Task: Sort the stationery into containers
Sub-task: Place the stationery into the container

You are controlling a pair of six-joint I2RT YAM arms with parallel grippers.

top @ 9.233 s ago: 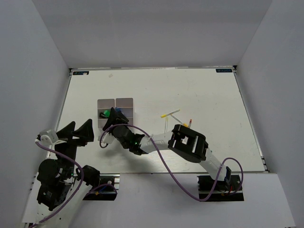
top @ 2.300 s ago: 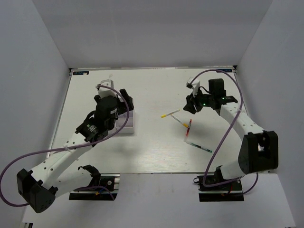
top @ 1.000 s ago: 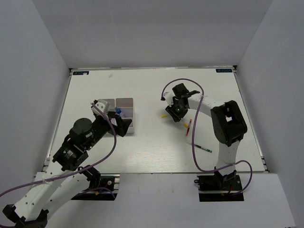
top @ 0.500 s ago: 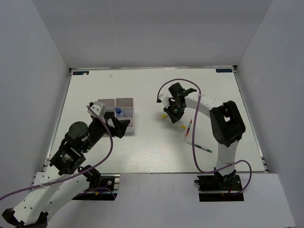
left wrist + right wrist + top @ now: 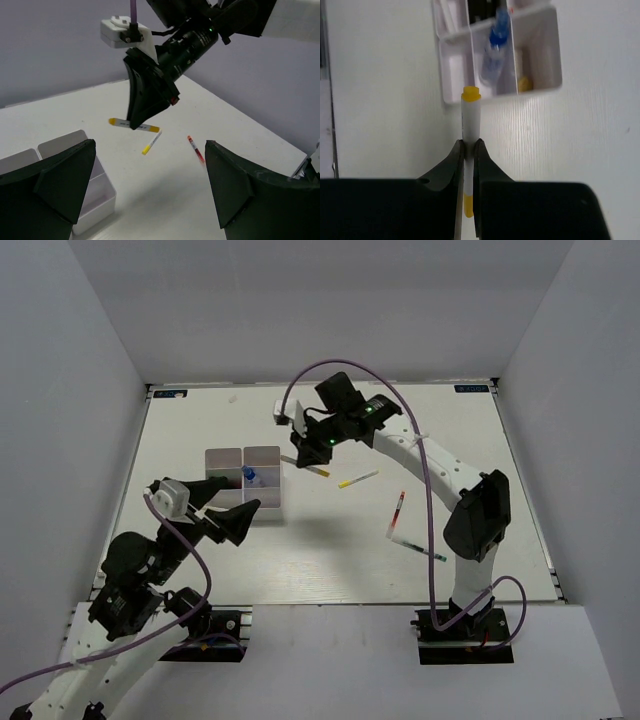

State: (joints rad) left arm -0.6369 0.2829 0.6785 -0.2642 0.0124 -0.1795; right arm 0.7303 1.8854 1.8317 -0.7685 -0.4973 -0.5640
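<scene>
Beside tray [image 5: 222, 460], right jaws pinching pen [image 5: 470, 116]

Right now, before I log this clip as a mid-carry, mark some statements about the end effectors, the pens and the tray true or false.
1. The right end effector is shut on a yellow-tipped pen, held clear above the table. True.
2. The left end effector grips a highlighter. False: it is open and holds nothing.
3. The blue-capped tube lies on the bare table. False: it sits in a compartment of the tray.
4. A red-tipped pen lies on the table outside the tray. True.
</scene>
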